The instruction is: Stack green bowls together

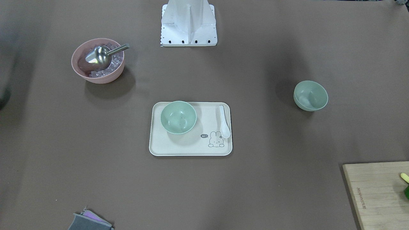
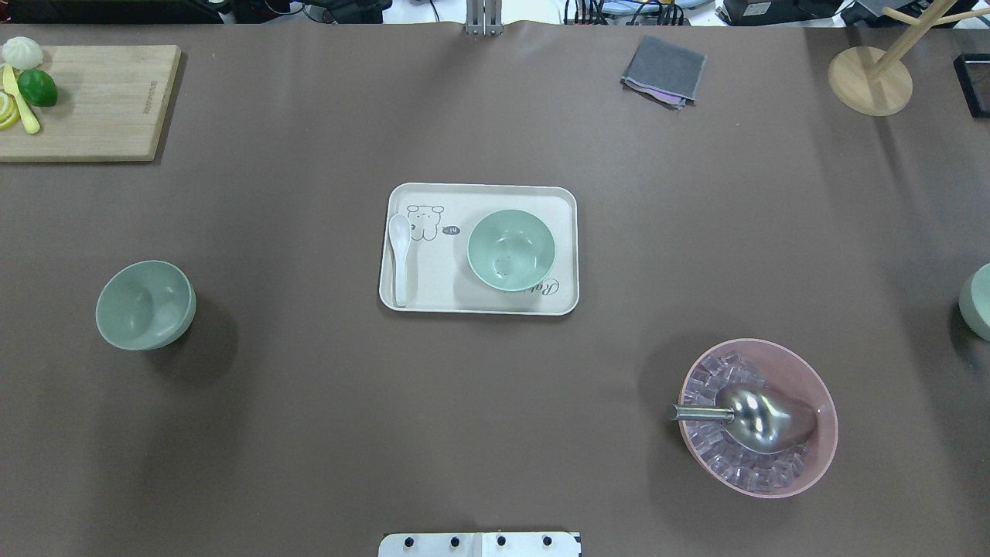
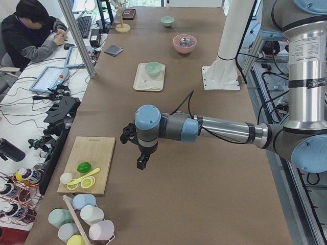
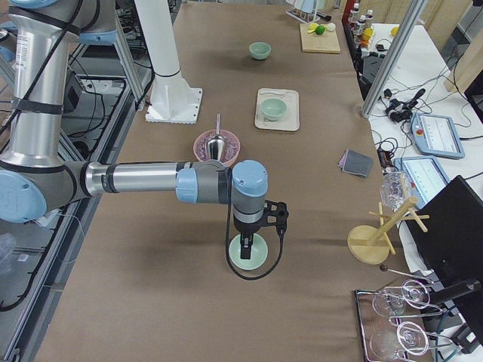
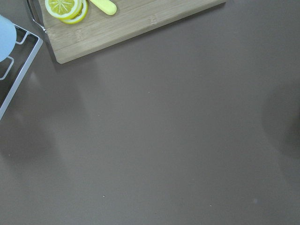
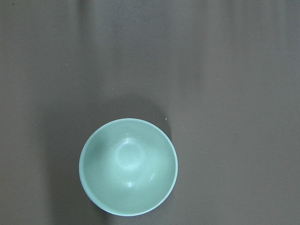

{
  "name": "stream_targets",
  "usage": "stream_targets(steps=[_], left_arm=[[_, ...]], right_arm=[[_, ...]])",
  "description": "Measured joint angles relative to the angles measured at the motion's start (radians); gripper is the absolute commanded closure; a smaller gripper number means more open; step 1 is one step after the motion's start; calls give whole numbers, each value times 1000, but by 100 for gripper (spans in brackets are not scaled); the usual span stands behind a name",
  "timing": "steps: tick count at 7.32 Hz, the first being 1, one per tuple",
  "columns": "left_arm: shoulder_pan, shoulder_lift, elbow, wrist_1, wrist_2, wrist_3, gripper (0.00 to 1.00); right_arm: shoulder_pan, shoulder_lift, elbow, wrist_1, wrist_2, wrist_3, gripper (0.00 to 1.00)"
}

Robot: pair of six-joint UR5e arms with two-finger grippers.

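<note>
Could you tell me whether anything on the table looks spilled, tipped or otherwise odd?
Nothing is spilled or tipped. The only oddity is a few small dark specks inside the green bowl on the tray.

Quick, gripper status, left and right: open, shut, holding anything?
Left gripper: cannot tell whether open or shut, it shows only in a side view; holding nothing.
Right gripper: cannot tell whether open or shut, side view only; holding nothing; it hangs over a green bowl.
</note>
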Motion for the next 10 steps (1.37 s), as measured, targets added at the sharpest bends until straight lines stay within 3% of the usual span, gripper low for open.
stream_targets(steps=[6, 10], left_arm=[[4, -5, -6, -9, 4, 1, 1], [6, -29, -7, -11, 0, 7, 1]], right_arm=[[0, 10, 0, 1, -1, 3, 0], [-2, 93, 43, 2, 1, 2, 0]])
